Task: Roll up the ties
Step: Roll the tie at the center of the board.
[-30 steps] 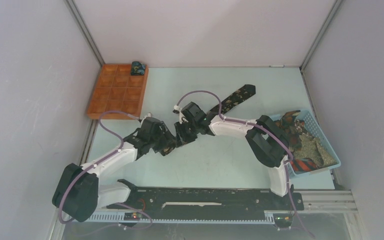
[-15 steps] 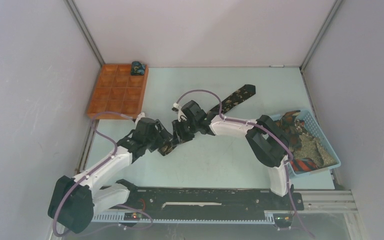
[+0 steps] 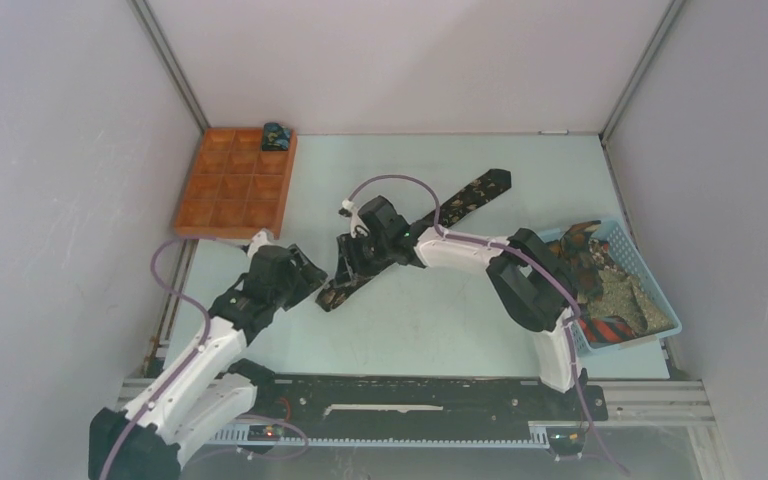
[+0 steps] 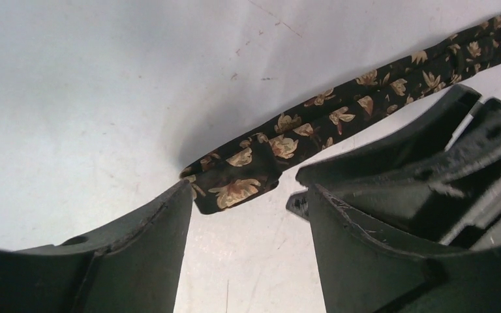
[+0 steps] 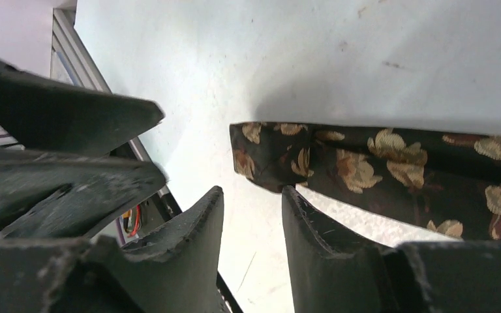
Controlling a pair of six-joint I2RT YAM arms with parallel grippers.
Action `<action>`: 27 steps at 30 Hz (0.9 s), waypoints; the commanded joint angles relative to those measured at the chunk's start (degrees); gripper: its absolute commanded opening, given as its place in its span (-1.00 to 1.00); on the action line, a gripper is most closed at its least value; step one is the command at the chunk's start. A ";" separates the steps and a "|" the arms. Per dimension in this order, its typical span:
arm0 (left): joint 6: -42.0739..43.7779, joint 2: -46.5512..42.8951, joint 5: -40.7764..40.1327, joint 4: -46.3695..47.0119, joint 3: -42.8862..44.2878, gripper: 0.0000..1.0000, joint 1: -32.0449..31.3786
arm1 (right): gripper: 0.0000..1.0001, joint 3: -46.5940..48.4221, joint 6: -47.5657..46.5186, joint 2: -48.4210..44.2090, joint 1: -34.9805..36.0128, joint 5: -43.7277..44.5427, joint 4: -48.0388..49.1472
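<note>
A black necktie with a tan leaf pattern is laid diagonally across the pale table, its long axis running far right to near left. Its folded narrow end is found near left, between both grippers. The left gripper is held wide open and empty, the fold just ahead of its fingertips. The right gripper is parted more narrowly, also empty, and poised over the same end. Neither is judged clearly nearer. Since a second ago the left arm has been drawn back to the near left, and the fold is uncovered.

Left claw and right claw both parted.
</note>
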 commanded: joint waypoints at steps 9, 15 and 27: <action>-1.03 -12.37 -7.44 -7.48 -5.85 0.44 0.62 | -0.18 10.08 -1.64 6.83 0.03 4.24 -5.65; -0.88 -13.52 -6.83 -8.11 -6.76 0.44 0.62 | -0.20 11.54 -1.81 8.44 0.39 4.02 -6.37; -1.12 -13.60 -4.10 -6.11 -8.45 0.40 0.62 | -0.56 11.14 -2.33 7.37 1.77 6.60 -9.39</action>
